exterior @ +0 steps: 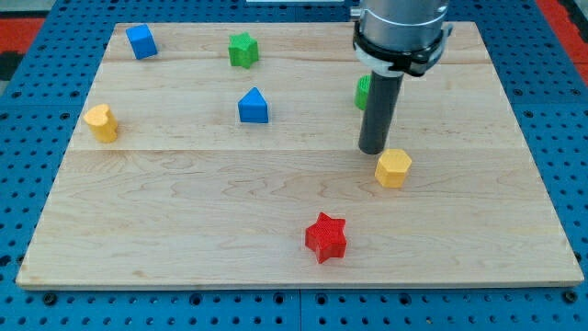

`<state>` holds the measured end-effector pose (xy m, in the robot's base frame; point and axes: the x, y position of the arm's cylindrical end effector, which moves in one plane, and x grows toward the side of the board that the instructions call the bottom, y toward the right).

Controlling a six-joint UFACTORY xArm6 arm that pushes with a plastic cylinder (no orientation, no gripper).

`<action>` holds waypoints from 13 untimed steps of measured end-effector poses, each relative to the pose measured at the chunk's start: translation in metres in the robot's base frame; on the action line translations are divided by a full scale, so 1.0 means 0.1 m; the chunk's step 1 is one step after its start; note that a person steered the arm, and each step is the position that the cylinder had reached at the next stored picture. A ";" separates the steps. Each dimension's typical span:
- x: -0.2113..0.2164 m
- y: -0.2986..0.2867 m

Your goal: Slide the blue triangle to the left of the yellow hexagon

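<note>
Mid-board, blue triangle (253, 107) sits upright, house-shaped, w/ peaked top.

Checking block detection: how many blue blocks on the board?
2. A blue cube near the view's top left, and a blue triangle left of centre. The rod could hide others; a green block peeks from behind it.

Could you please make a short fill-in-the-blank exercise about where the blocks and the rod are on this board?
1. My tip stands just up-left of the yellow ____.
2. The star nearest the view's bottom is ____.
3. The blue triangle lies to the view's ____ of my tip.

Missing words: hexagon; red; left
</note>
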<state>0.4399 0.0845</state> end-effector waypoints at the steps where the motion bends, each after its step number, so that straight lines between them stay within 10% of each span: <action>1: -0.23 -0.46; 6: -0.92 -0.12; 9: -1.58 -1.34; 13: -0.74 -1.25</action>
<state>0.3661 -0.0401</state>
